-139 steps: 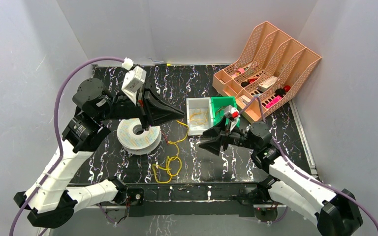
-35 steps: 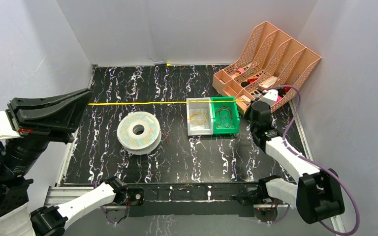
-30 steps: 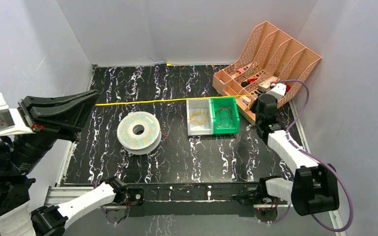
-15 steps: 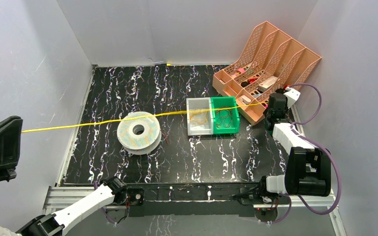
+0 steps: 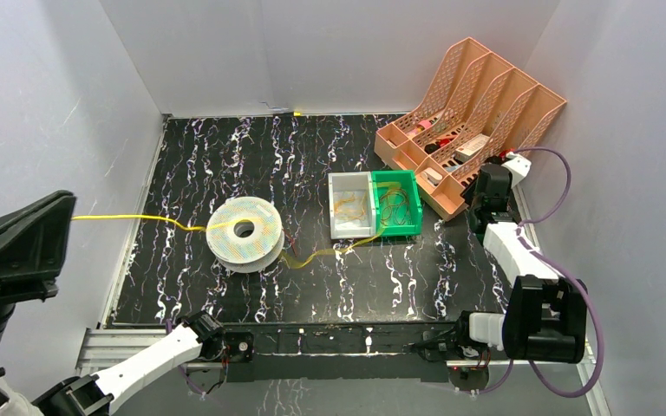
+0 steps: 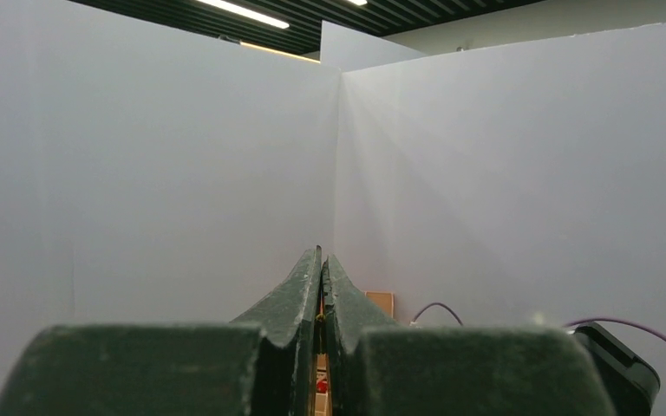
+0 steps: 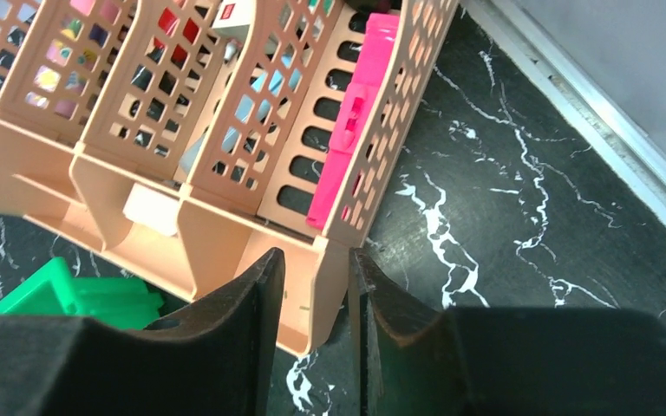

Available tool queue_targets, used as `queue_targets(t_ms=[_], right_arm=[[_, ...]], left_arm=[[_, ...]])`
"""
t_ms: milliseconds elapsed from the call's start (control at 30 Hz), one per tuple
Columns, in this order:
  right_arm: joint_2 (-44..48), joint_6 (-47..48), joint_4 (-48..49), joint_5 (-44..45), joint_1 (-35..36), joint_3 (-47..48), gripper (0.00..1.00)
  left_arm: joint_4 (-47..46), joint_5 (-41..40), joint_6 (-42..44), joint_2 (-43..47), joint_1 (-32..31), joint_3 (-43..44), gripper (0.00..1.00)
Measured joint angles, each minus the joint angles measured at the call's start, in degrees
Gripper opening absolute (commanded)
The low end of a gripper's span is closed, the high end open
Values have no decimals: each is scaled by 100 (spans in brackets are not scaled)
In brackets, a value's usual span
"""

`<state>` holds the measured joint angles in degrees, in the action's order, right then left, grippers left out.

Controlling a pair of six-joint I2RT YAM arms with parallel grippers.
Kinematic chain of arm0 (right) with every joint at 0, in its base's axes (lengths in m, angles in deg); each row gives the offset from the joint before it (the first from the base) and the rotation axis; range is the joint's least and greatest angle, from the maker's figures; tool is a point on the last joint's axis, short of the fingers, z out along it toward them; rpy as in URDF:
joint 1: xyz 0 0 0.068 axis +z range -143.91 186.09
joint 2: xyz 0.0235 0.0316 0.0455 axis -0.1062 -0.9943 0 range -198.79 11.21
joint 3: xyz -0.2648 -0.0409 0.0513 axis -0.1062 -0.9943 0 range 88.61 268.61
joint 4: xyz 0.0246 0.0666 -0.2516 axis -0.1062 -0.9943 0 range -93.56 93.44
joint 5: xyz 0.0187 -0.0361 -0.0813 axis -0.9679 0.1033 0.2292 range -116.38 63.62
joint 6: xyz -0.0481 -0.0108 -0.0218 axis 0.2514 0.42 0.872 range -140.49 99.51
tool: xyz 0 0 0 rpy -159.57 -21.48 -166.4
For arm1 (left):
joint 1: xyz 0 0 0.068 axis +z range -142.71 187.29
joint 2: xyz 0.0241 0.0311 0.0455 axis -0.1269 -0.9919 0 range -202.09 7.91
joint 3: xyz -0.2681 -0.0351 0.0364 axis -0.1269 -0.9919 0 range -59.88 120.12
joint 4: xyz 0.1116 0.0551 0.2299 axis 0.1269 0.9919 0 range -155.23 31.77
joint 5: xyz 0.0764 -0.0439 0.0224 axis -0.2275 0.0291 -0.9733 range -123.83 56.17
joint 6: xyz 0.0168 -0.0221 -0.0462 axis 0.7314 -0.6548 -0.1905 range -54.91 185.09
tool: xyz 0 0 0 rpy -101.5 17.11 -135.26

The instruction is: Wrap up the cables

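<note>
One yellow cable, likely light and limp, sags from the clenched left hand across the spool onto the worktop; right hand gapes empty; suggest pinching near its slack end

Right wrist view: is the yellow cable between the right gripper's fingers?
No, the right gripper stands open, and only the peach organiser and the black worktop show through the gap.

left end effector closed, pale grey walls beyond, purple cord at lower right
</note>
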<state>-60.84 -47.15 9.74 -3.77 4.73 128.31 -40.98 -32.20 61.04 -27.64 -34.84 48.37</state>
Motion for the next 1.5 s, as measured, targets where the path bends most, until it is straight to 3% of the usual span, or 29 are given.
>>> queue_targets(t_ms=[433,833,1100,1500], right_arm=[[1106,-151,-365,-686,-9,-658,50],[1757,-435,-63,-3005,109,-636,65],[1976,-673,848,-4448,1060,-293,73],[1613,-1099,2662,-5368,3397,68,79]], left_arm=[[-306,713,-564,-850,-2,-850,0],[-498,1598,-1016,-1589,-2,-966,0],[-719,1965,-1263,-1851,-7,-1296,0],[-1567,2205,-1755,-1989,-7,-2559,0]])
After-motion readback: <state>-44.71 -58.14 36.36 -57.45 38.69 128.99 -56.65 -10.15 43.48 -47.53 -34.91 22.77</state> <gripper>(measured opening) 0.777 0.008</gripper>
